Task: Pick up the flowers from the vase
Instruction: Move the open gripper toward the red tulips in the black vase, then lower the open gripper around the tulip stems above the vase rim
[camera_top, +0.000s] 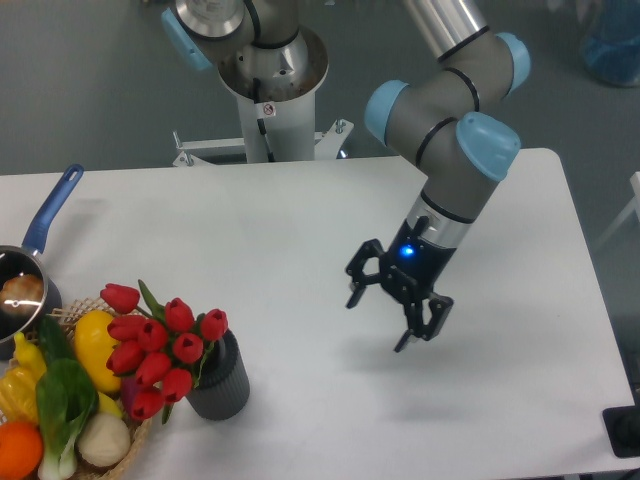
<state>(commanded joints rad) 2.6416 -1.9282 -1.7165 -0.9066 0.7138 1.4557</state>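
Stems of the flowers (160, 355) are hidden inside the vase (221, 379), and the vase's mouth and upper left wall are covered by the buds. Left of the vase, the basket (128, 448) is cut off by the bottom and left edges; only a strip of rim is seen under the veg. The saucepan (30, 265), up-left of the vase, is cropped by the left edge, contents too small to be identified. The arm (455, 140), right of the vase, is cut off at the top edge. A dark object (625, 430) far right of the vase is cropped at the corner and can't be made out.
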